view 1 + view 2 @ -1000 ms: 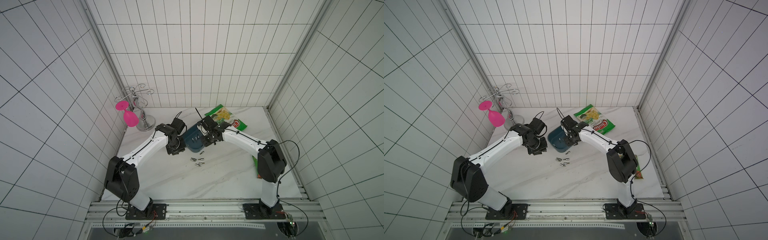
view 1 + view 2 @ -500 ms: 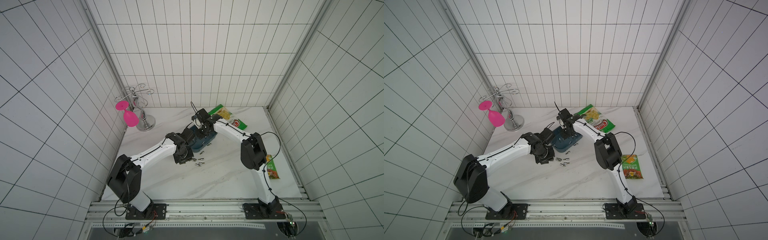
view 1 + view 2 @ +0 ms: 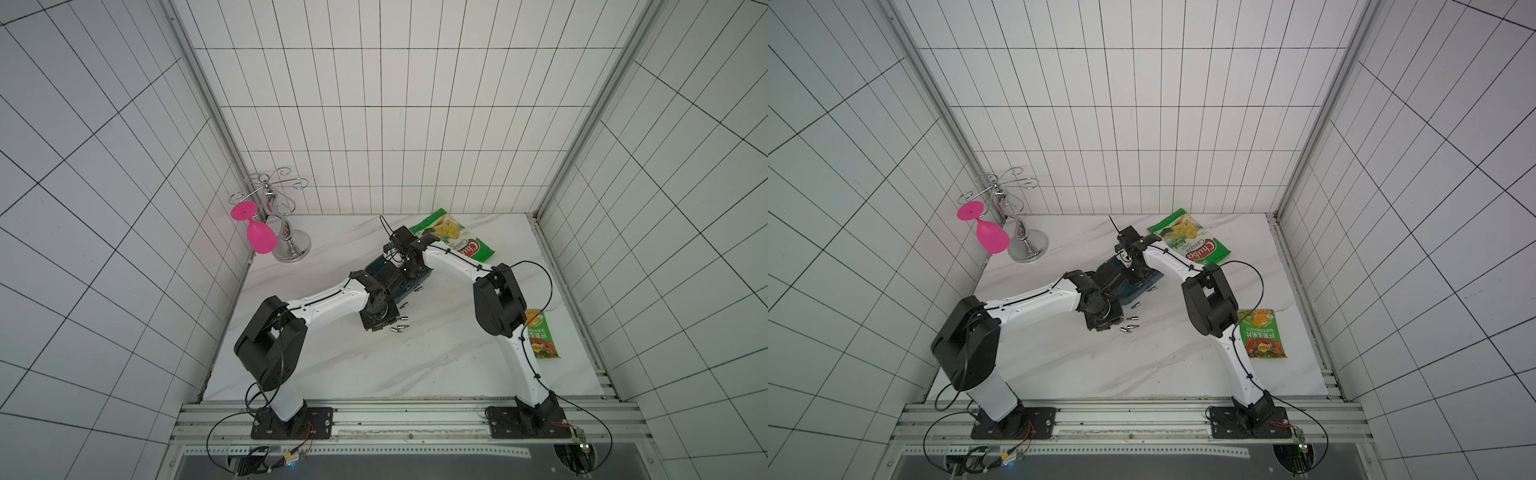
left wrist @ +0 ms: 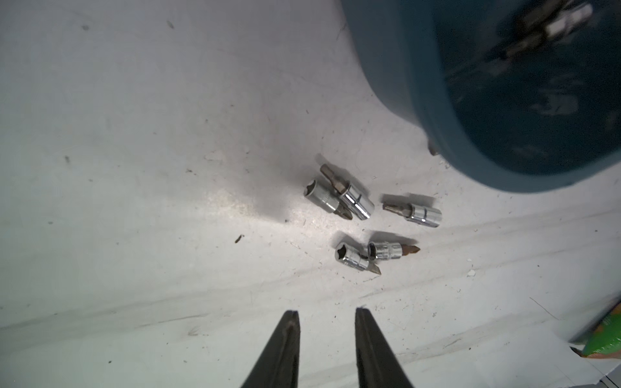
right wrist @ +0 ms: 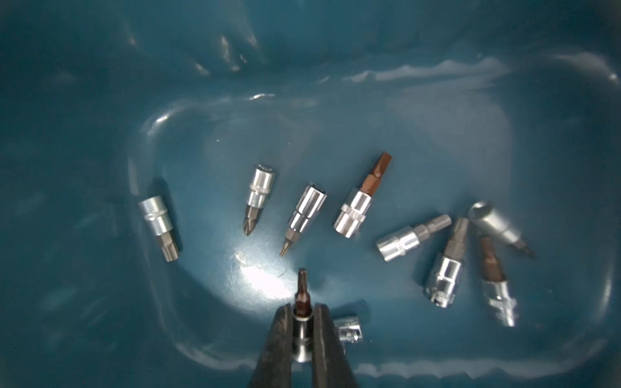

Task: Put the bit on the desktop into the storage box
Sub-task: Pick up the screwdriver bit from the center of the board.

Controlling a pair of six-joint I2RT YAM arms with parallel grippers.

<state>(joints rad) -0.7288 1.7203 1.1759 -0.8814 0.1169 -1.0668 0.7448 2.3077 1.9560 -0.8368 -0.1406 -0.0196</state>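
Hanging over storage box (image 5: 554,134), your right gripper (image 5: 301,307) clamps one bit (image 5: 301,294); roughly nine more lie inside. Seven bits (image 4: 356,203) wait on tabletop (image 4: 134,168) just beside box; your left gripper (image 4: 324,314), empty, jaws slightly apart, hovers near them.

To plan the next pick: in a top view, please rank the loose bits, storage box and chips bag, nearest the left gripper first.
1. loose bits, on the desktop just beside the left gripper
2. storage box, right behind
3. chips bag, far back right
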